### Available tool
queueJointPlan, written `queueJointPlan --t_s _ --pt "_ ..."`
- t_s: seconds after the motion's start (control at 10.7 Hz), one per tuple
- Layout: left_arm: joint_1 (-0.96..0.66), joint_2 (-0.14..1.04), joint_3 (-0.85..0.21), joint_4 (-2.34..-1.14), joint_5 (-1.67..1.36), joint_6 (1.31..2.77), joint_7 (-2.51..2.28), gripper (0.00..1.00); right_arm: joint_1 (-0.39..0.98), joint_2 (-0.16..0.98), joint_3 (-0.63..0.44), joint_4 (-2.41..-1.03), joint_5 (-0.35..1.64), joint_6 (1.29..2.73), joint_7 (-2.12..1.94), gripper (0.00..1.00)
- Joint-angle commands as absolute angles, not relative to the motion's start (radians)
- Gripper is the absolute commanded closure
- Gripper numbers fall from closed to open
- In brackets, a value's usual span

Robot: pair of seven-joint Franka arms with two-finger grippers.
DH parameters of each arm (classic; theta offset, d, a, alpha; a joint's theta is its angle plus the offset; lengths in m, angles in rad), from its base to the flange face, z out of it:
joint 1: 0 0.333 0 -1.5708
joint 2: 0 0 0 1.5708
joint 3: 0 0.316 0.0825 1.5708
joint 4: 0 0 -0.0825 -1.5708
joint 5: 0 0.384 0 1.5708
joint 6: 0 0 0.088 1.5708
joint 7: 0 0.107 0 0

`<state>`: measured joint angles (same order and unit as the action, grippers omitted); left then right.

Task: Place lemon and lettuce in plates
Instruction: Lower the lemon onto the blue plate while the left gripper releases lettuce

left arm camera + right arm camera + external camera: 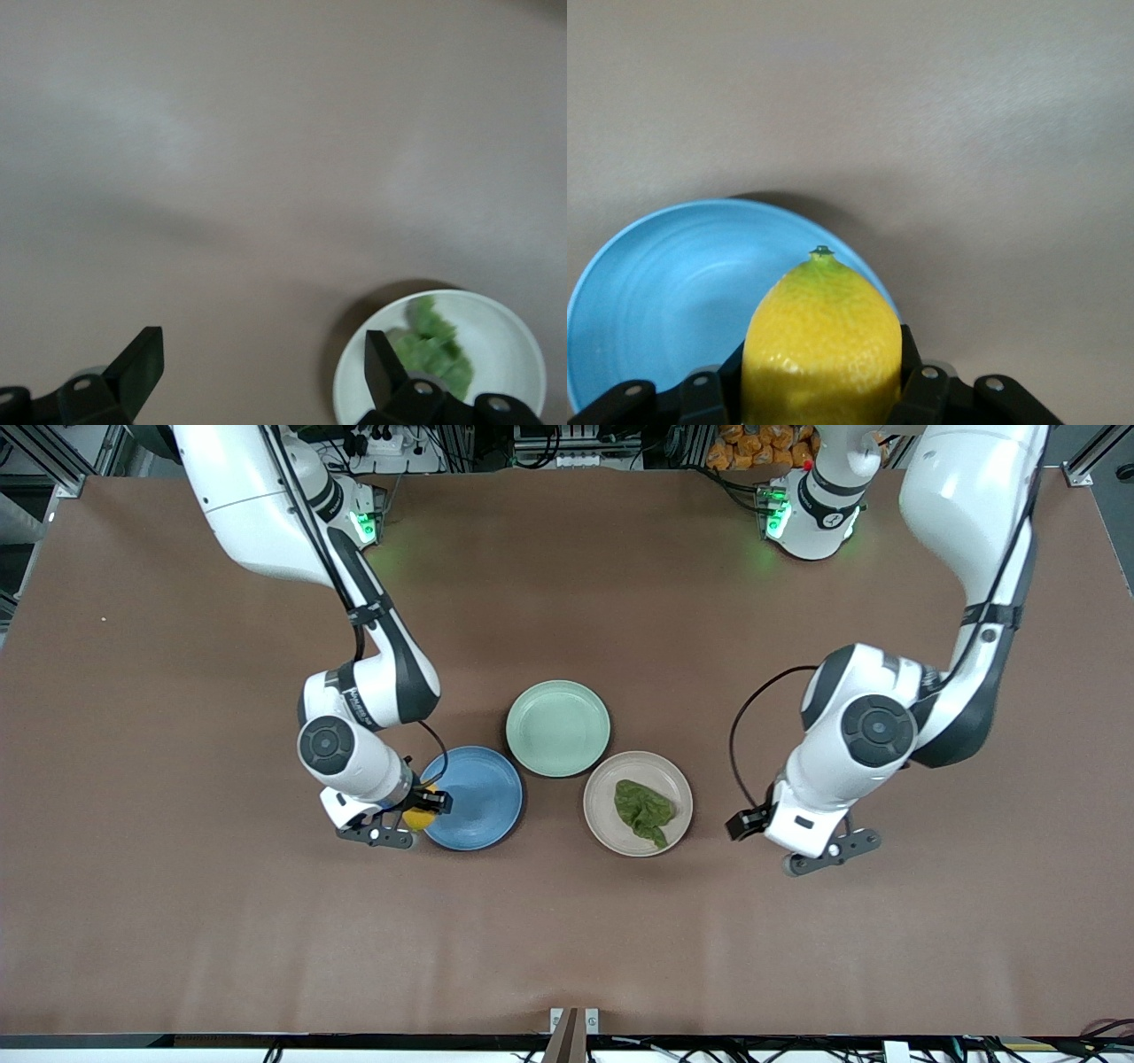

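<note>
**Over the blue plate's rim, lemon gripped**

Between my right claw's (423, 804) closed fingers sits the lemon (822, 345), its lower half cut off, above the blue plate (478, 802). Left claw (261, 367) moves wide open, empty; lettuce (645, 811) lies in the beige plate (602, 815).

No text, label, brand, number or sign can be read in any of the 3 views. The right arm (368, 691) bears a small dark marking on its white wrist housing, but it is too small to make out. The plates, the lemon, the lettuce and the counter carry no visible writing.
</note>
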<state>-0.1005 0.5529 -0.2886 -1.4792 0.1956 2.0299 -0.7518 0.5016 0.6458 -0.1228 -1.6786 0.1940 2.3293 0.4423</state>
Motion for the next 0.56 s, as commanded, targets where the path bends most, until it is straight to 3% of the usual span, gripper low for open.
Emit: queueJointPlan --t_s 0.0,0.47 --pt "-0.054 0.491 -0.307 -1.529 0.218 1.951 -0.732 0.00 0.540 0.684 -0.127 -1.652 0.198 2.365 0.483 0.73" --pt "0.032 0.272 -0.307 -1.793 0.097 1.959 -0.562 0.00 0.577 0.716 -0.127 -1.651 0.199 2.414 0.489 0.66"
